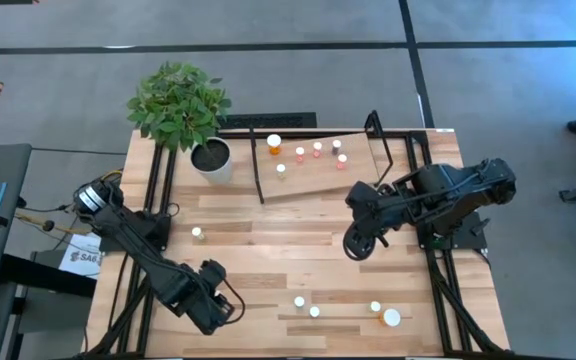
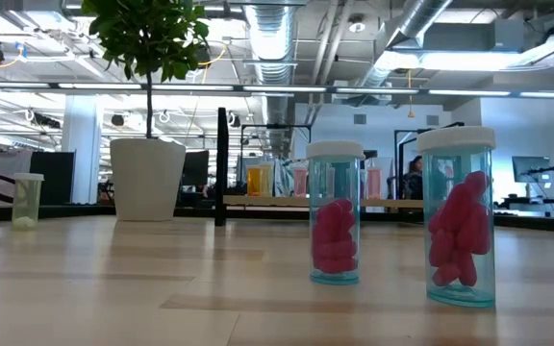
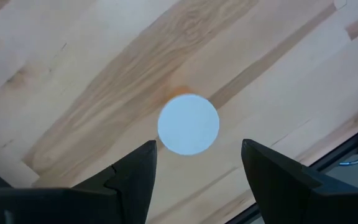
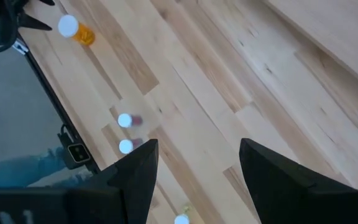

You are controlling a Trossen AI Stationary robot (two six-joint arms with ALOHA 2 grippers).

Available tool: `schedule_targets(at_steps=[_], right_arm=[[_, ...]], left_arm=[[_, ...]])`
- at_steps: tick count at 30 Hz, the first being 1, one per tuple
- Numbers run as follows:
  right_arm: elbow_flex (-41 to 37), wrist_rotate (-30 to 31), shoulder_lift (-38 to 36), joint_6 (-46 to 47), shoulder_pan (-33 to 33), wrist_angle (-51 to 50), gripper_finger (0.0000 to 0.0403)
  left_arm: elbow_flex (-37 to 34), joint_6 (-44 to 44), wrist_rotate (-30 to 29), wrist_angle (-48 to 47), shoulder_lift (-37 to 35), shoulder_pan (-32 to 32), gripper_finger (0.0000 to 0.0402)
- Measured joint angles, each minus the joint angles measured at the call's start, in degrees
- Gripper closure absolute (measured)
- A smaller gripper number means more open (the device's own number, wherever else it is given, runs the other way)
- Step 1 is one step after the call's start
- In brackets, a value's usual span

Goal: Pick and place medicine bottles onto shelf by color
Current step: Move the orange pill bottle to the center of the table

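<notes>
High view is showing the left gripper (image 1: 214,308) hanging low over the near left corner of the pale plank wooden tabletop (image 1: 268,225). It is hiding its target from that camera. The left wrist view is giving the relation that counts. A small orange medicine bottle with a round white cap (image 3: 188,123) is standing upright, its long axis pointing straight up at the lens, so it is showing as little more than a disc with an orange rim. The cap is sitting centred on the gap and just ahead of the fingertips, with the jaws spread wide, well clear of it on both sides. To my eye a straight drop and a small push forward would bring the fingers around the body. The left arm is plainly the nearer one. Further right, two small pinkish-red bottles (image 1: 306,306) are standing close together near the front edge. Beyond them, a light wooden shelf board with thin black uprights (image 1: 313,180) is lying well apart at the back, already carrying several bottles. The right gripper (image 1: 356,245) is hovering just in front of that shelf, its jaws also spread wide and holding nothing. No bottle is showing a readable label. A white sheet (image 1: 80,258) off the table's left edge is carrying dark letters I cannot make out fully.
</notes>
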Motion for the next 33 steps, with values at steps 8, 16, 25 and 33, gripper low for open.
schedule_targets(at_steps=[8,16,25,33], right_arm=[[0.00,-0.02,0.00,0.00,0.00,6.01,0.0153],[0.00,-0.02,0.00,0.00,0.00,13.49,0.0153],[0.00,-0.02,0.00,0.00,0.00,19.67,0.0153],[0.00,-0.02,0.00,0.01,0.00,21.62,0.0153]], left_arm=[[0.00,-2.37,-1.73,1.04,0.00,0.00,0.0180],[0.02,-3.51,-4.33,1.12,0.00,0.11,0.0180],[-0.04,-3.19,-4.08,0.31,0.00,0.11,0.0166],[-3.30,-3.23,-1.49,0.73,0.00,0.09,0.0120]])
